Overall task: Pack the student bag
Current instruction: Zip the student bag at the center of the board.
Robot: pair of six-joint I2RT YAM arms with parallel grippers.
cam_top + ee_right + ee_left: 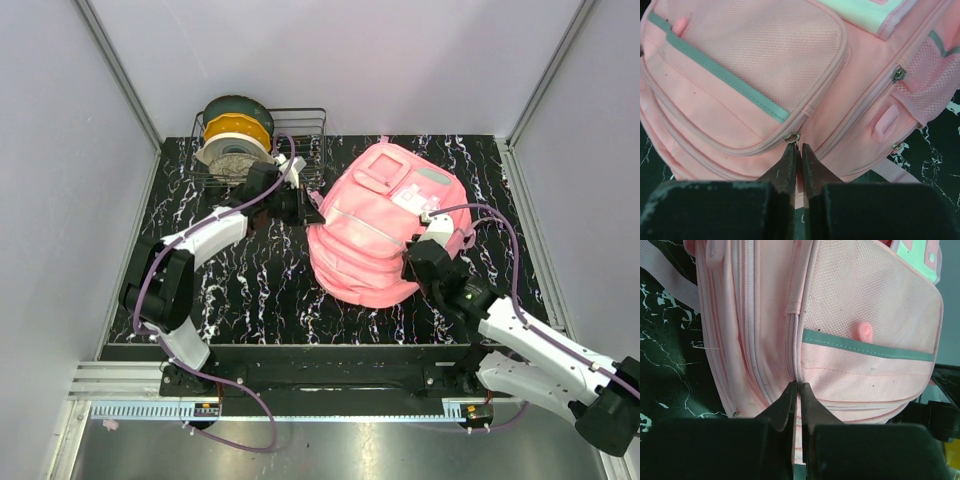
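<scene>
Closest to the lens on both wrists: dark finger pairs, tips against pink cloth.

Largest item, the student bag (375, 230), lies front-up on the marbled black table (250, 290), centre to right, between the two arms. Every zip I can see is closed, and I see nothing packed yet.

At far left stands a wire rack (305, 130) holding plates and bowls, just beside the left arm's wrist.

On the left gripper (798, 386), fingers are pressed together at the seam where the front pocket meets the main body. Cloth or zip tape may be nipped between them; I cannot tell.

On the right gripper (800, 148), fingers are pressed together directly under a small metal zip slider (792, 137) at the corner of the mesh front pocket. Whether its tab sits between the tips, I cannot tell.

Judgement: opening step, one side bracing and the other working the zip. My next move calls for a slow pull along the zip track while the left side keeps the bag from sliding. The tips could slip off the slider.
</scene>
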